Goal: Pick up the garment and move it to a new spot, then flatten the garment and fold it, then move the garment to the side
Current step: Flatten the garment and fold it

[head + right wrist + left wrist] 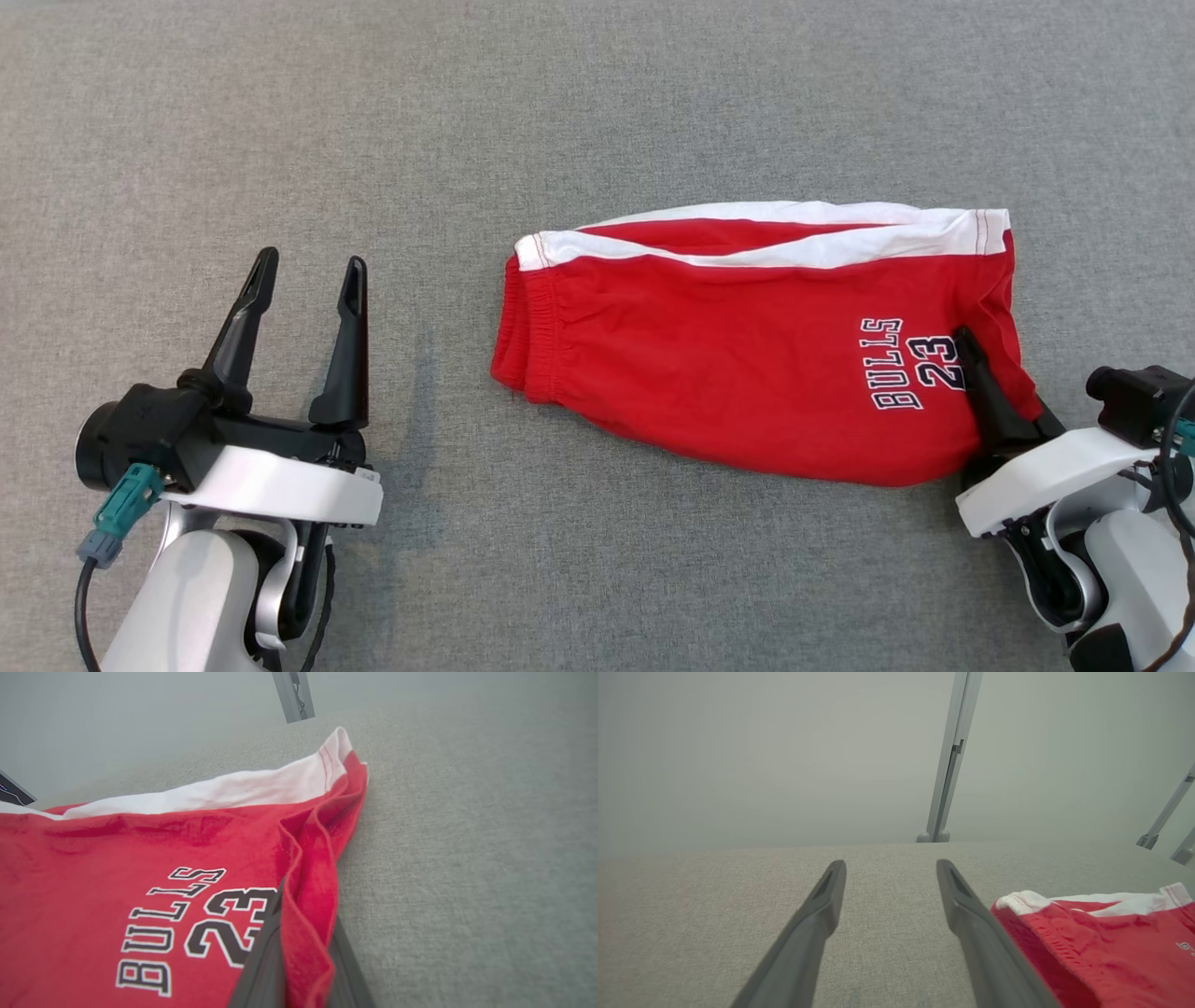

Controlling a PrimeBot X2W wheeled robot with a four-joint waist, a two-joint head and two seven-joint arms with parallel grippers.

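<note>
Since the right pincer (pixel 971 359) is clamped shut on a fold of red cloth, everything about the coming move starts from that grip. In the right wrist view the right pincer (pixel 303 933) has a ridge of the hem nipped between its two dark fingers, one finger lying over the cloth and one under it, just beside the black "BULLS 23" print (pixel 187 919).

From that grip the garment (pixel 728 355) runs away toward the robot's left. Its long axis lies across the robot's front, nearly at right angles to the pincer's fingers. A white band (pixel 794 245) runs along the edge farther from the robot. The gathered end (pixel 523 327) is the far end from the grip. The cloth lies low on the grey table covering (pixel 597 112), mostly smooth, with creases only near the pinched hem.

The left pincer (pixel 310 266) hovers with its fingers spread wide and nothing between them. It is well apart from the gathered end, which lies to its right and slightly ahead. In the left wrist view the garment (pixel 1111 942) shows just past the right finger of the left pincer (pixel 891 868).

The right arm is clearly the nearer one. I judge a one-handed pull from this end would trail the length behind.
</note>
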